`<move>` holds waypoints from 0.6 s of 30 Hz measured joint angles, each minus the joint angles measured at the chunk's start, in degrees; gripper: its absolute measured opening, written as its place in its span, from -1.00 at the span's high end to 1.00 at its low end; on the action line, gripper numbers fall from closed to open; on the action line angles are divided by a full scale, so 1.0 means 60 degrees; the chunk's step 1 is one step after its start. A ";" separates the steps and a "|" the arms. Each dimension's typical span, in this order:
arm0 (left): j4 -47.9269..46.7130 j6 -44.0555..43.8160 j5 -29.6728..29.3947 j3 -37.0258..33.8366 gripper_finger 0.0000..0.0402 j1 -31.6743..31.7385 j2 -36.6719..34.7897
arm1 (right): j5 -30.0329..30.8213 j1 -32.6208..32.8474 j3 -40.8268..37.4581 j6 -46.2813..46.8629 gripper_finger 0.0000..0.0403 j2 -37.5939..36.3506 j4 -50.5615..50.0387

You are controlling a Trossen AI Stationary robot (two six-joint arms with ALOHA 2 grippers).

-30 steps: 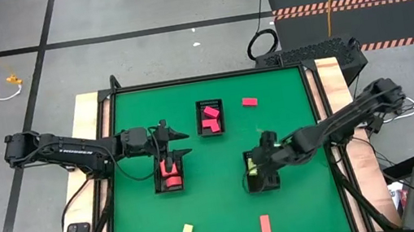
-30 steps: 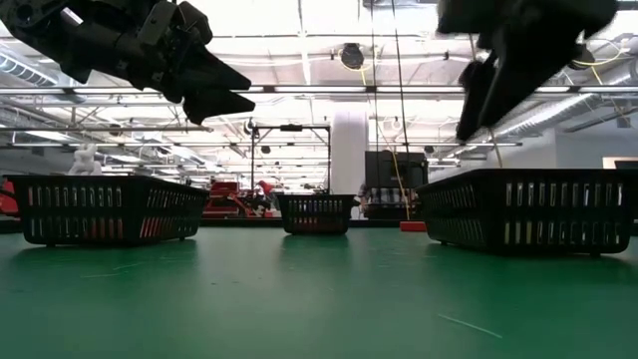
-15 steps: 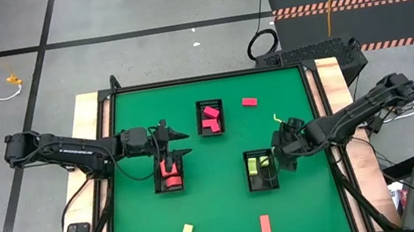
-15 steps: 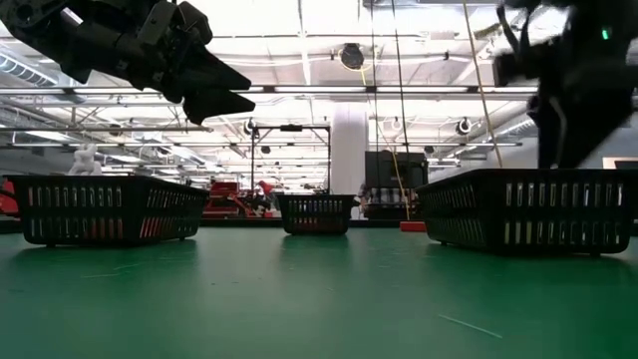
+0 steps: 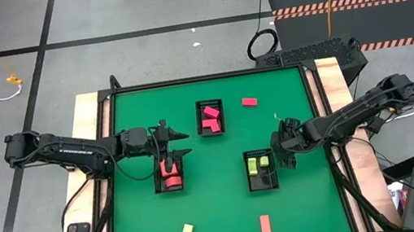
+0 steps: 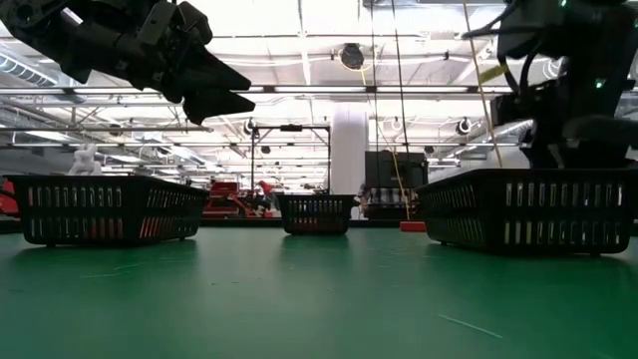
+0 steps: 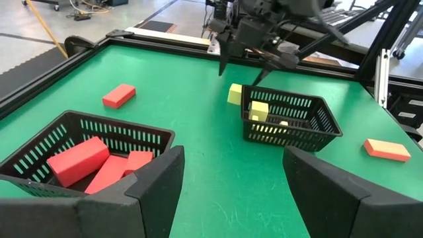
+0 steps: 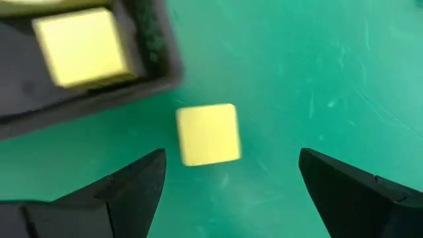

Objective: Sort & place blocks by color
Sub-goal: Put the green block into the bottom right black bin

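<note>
Moved: R gripper (image 5: 283,144) was over the R tray (image 5: 263,184) a sec ago, now just off that tray's right side, low over the mat (image 5: 220,204). L arm same spot as before.
R gripper: fingers (image 8: 125,192) spread wide, nothing between them; hangs above a loose yellow cube (image 8: 208,134).
Yellow cube: on the mat just outside the R tray wall, apart from both fingers. Left wrist view shows it beside the tray too.
R tray: holds yellow blocks (image 5: 258,163); one yellow block (image 8: 80,46) seen inside in right wrist view.
L gripper: (image 5: 181,141) fingers (image 7: 158,182) apart, empty, hovering just past the far end of the L tray (image 5: 173,186), between it and the mid tray (image 5: 211,129).
L tray: red-orange blocks (image 5: 170,174) inside, one round.
Mid tray: pink-red blocks (image 5: 209,118) inside.
Loose on mat: pink-red bar (image 5: 249,101) near far edge, right of mid tray; yellow cube no. 2 (image 5: 187,229) near front edge; salmon bar (image 5: 265,223) at front edge, below R tray.
Low view: three trays in a row on the mat, L arm raised above them, R gripper down low behind the R tray.
</note>
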 joint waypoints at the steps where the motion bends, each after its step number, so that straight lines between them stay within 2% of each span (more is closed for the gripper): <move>1: 0.0000 0.0008 0.0003 0.0000 -0.28 0.0000 0.0002 | -0.0002 -0.0096 -0.0081 -0.0084 -0.69 0.0000 0.0045; 9: -0.0047 0.0045 0.0004 0.0000 -0.28 0.0000 0.0002 | -0.0753 -0.0723 -0.0569 -0.0877 -0.68 0.0000 0.1304; 18: -0.0058 0.0045 0.0004 0.0000 -0.28 0.0000 0.0002 | -0.0999 -0.1042 -0.0858 -0.1245 -0.68 0.0004 0.1715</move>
